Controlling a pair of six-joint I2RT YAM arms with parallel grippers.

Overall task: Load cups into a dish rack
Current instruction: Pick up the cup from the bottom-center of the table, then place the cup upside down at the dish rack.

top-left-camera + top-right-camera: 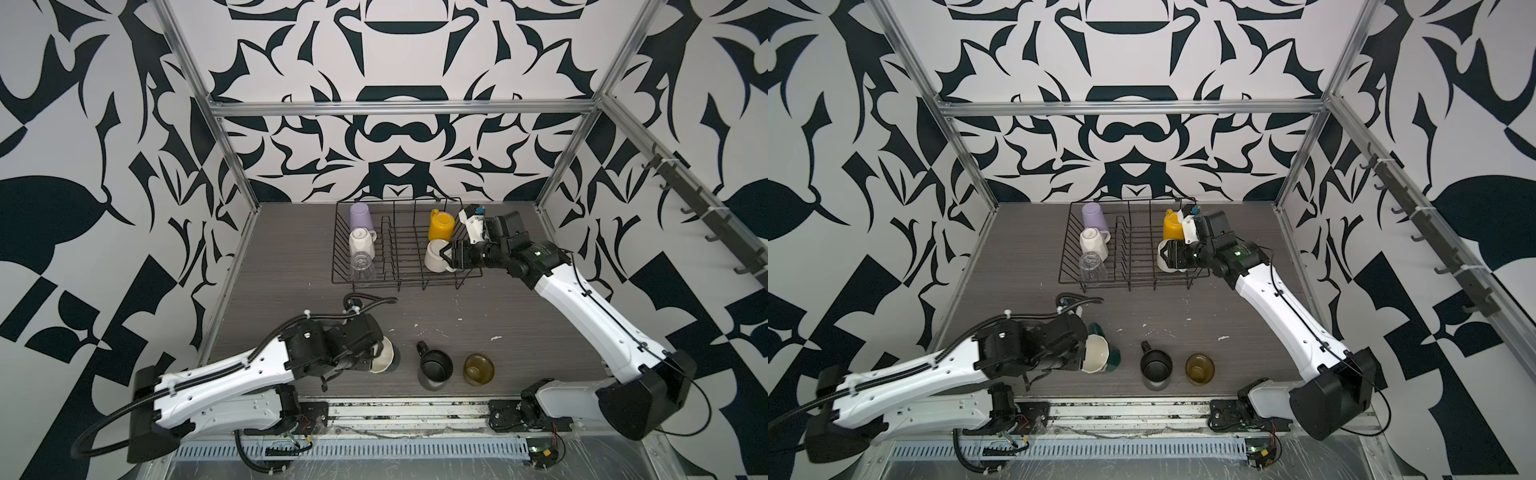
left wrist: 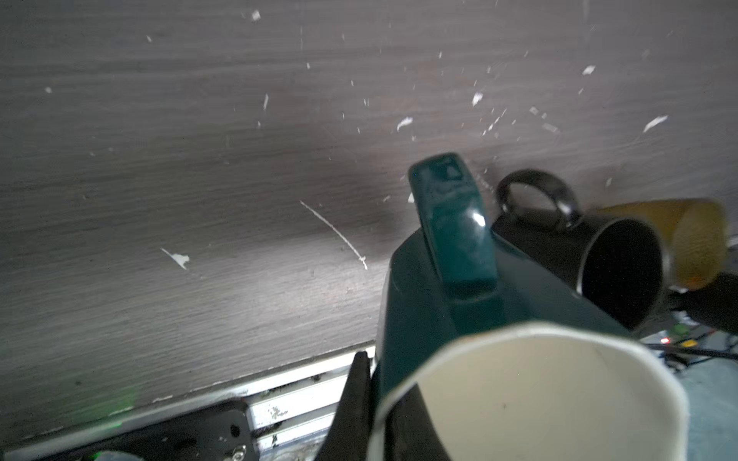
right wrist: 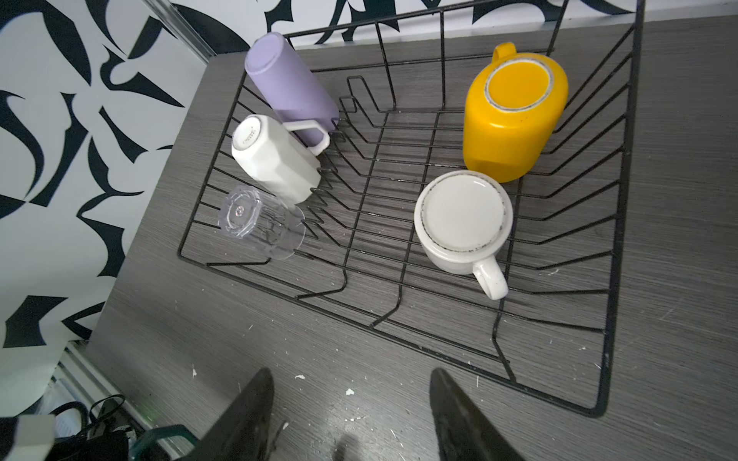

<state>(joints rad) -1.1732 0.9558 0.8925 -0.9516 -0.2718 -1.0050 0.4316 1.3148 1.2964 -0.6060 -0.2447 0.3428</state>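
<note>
While the dish rack (image 1: 401, 249) holds five upturned cups (image 3: 515, 127), left fingers (image 2: 353, 407) pinch the teal mug (image 2: 415, 319); right fingers (image 3: 247, 419) spread.

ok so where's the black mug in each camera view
In a top view: black mug stands up front, between the teal mug and the brown cup.
In a top view: same spot, same neighbours.
Left wrist: just past the teal mug's handle, with the brown cup beyond it.
Right wrist: only its handle's tip, at the bottom edge between the fingers.
Shared landmark: the brown cup right beside it.
</note>
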